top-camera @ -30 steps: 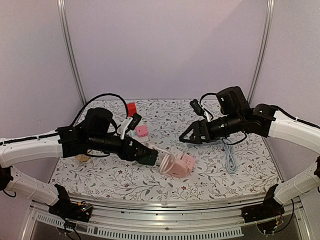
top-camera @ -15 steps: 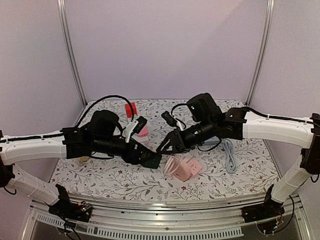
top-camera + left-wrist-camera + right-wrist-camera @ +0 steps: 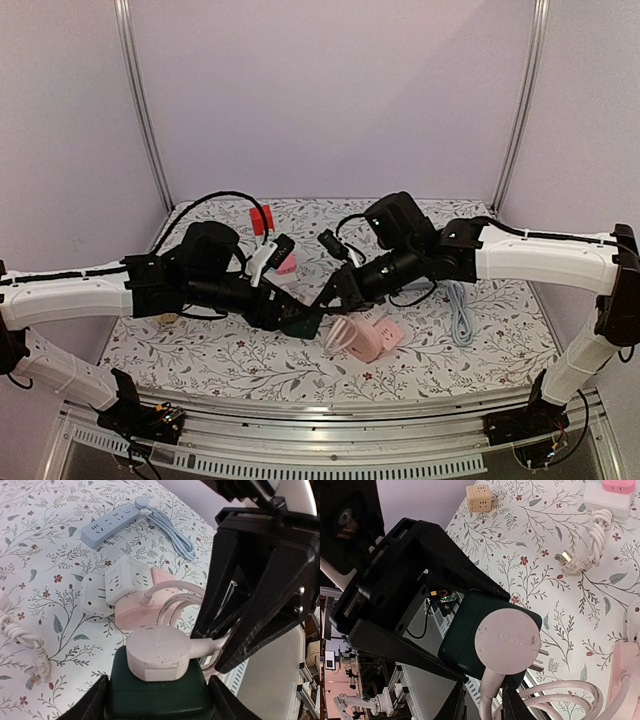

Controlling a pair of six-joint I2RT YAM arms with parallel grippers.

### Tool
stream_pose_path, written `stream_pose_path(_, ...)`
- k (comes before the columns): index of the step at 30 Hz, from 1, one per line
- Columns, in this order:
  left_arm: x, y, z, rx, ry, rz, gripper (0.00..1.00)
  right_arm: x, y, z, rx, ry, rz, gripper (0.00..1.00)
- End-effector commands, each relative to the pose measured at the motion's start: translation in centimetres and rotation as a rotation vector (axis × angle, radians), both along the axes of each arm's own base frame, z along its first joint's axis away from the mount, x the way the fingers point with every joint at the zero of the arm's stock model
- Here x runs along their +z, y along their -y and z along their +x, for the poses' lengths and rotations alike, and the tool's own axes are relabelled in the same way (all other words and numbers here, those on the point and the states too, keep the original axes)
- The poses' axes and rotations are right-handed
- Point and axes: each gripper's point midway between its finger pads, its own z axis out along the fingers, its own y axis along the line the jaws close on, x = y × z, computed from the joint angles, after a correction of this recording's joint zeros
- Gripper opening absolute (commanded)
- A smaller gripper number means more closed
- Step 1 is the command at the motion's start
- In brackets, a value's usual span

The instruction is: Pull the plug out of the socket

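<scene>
1. The left gripper [image 3: 297,320] is clamped on the dark green socket [image 3: 156,692]. It holds the socket up off the tabletop [image 3: 40,545] with the plug side turned toward the other arm, presumably to brace it against the pull.
2. The round pale plug [image 3: 157,655] sits fully seated in that socket, not yet drawn.
3. The right gripper [image 3: 484,702] stands with its jaws close on either side of the cord [image 3: 172,583] just behind the plug. I cannot tell whether they actually pinch it.
4. That cord loops down to a pink power cube [image 3: 132,617] lying just below, so the cube may drag along.
5. A grey power strip [image 3: 107,522] and a knotted white lead [image 3: 22,635] lie well apart, out of the way.
</scene>
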Motion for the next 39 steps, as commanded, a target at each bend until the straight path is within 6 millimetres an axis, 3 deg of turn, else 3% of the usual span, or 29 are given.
stream_pose_path(1, 2.9, 0.8, 0.5, 0.009, 0.068, -0.064, 0.12, -1.4, 0.1, -0.2, -0.021, 0.001, -0.062, 0.19)
stream_pose_path(7, 3.2, 0.7, 0.5, 0.020, 0.058, -0.084, 0.13, -1.0, -0.2, 0.4, -0.049, 0.025, -0.051, 0.02)
stream_pose_path(9, 3.4, 0.6, 0.6, 0.033, 0.056, -0.089, 0.20, -0.8, -0.3, 0.6, -0.058, 0.032, -0.046, 0.00)
stream_pose_path(10, 3.4, 0.5, 0.7, 0.046, 0.053, -0.089, 0.31, -0.8, -0.3, 0.8, -0.063, 0.038, -0.046, 0.00)
stream_pose_path(12, 3.5, -0.1, 1.2, 0.100, 0.047, -0.088, 0.71, -0.5, -0.2, 1.3, -0.089, 0.061, -0.040, 0.00)
stream_pose_path(14, 3.9, -1.0, 2.0, 0.179, 0.030, -0.096, 0.93, -0.2, 0.2, 2.0, -0.130, 0.097, -0.035, 0.00)
stream_pose_path(15, 3.9, -1.5, 2.3, 0.221, 0.018, -0.100, 0.99, 0.0, 0.5, 2.4, -0.155, 0.122, -0.034, 0.00)
stream_pose_path(19, 3.3, -3.5, 3.6, 0.398, -0.126, -0.155, 1.00, 1.1, 1.9, 4.6, -0.279, 0.273, -0.041, 0.00)
stream_pose_path(25, 2.8, -4.4, 3.8, 0.527, -0.334, -0.262, 0.99, 4.3, 2.6, 6.8, -0.397, 0.489, 0.008, 0.00)
stream_pose_path(32, 4.8, -3.9, 3.6, 0.520, -0.423, -0.418, 1.00, 6.6, 2.3, 7.1, -0.414, 0.627, 0.043, 0.00)
stream_pose_path(39, 4.6, -2.9, 3.3, 0.474, -0.459, -0.414, 1.00, 7.6, 1.8, 6.0, -0.377, 0.659, 0.087, 0.00)
